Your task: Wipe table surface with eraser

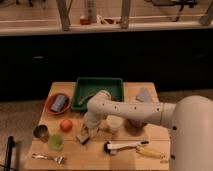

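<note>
The table surface (150, 120) is a small, light tan wooden top. The eraser (82, 137), a small pale tan block with a dark face, lies tilted on the table near its front left, just right of the orange fruit (66, 125). My white arm reaches in from the right. The gripper (90, 129) points down directly over the eraser, at or just above it. The arm's end hides part of the eraser.
A green tray (98, 90) stands at the back. A red bowl (58, 103) with a grey object sits at the left. A metal cup (41, 132), green cup (56, 142) and fork (48, 158) are front left. A black-and-white brush (125, 146), banana (152, 152) and grey wedge (144, 95) are on the right.
</note>
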Robot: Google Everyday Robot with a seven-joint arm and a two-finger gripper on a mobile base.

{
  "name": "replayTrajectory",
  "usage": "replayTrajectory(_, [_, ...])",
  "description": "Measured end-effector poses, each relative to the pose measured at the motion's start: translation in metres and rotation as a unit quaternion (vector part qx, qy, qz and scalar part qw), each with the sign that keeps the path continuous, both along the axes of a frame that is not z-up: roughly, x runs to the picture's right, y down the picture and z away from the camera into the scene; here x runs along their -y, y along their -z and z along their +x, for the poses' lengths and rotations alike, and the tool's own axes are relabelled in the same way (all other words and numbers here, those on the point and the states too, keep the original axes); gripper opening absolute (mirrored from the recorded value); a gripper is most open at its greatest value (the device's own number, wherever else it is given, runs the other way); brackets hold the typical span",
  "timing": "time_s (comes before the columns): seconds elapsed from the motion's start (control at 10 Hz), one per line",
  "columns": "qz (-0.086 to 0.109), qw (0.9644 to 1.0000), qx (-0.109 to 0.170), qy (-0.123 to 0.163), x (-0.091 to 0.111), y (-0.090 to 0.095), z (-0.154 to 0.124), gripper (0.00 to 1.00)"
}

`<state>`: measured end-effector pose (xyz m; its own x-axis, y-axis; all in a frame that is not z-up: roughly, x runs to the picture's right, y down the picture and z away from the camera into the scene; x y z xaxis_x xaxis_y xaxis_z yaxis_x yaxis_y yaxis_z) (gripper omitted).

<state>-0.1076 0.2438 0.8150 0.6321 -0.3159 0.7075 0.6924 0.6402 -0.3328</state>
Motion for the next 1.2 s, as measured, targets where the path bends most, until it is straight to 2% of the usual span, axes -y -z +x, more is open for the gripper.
replayTrajectory(0.1, [0.006, 0.9996, 0.026, 0.004, 0.004, 0.004, -0.006, 0.0])
replayTrajectory(0.3, [0.02, 0.9948, 0.095, 0.03, 0.01, 0.022, -0.026, 0.0])
replayTrajectory(0.4, [0.025, 0.9905, 0.127, 0.047, 0.009, 0.032, -0.036, 0.0])
replayTrajectory(0.5, [0.026, 0.987, 0.147, 0.06, 0.005, 0.04, -0.04, 0.0])
replayTrajectory(0.6, [0.025, 0.982, 0.17, 0.078, -0.003, 0.051, -0.044, 0.0])
replayTrajectory(0.7, [0.021, 0.9782, 0.185, 0.093, -0.011, 0.059, -0.046, 0.0])
replayTrajectory(0.9, [0.001, 0.974, 0.193, 0.119, -0.03, 0.068, -0.035, 0.0])
replayTrajectory(1.2, [-0.021, 0.9718, 0.18, 0.151, -0.043, 0.066, -0.013, 0.0])
